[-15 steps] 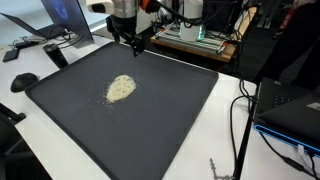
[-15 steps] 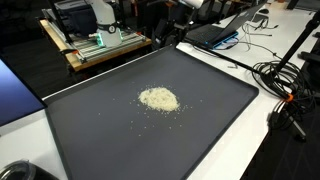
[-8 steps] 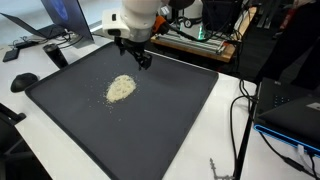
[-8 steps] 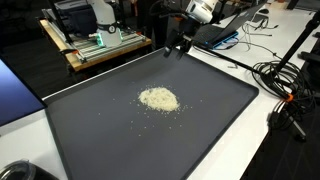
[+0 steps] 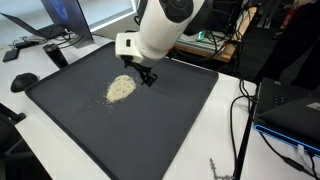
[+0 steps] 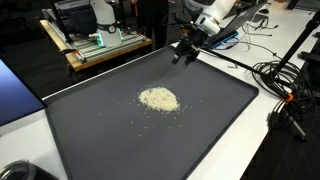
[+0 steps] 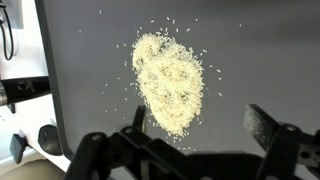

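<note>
gripper (image 5: 147, 76) — came in and down from the mat (image 5: 160, 125) far edge | now beside grain pile (image 5: 121, 88)

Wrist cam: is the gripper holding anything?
No. The gripper has its fingers spread wide with nothing between them, and the pile of rice lies loose on the dark mat.

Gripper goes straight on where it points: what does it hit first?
Probably the grain pile on the mat: the wrist view shows it ahead of the open gripper, slightly off-centre, nothing between. Depth unclear, so it may touch bare mat beside it.
</note>
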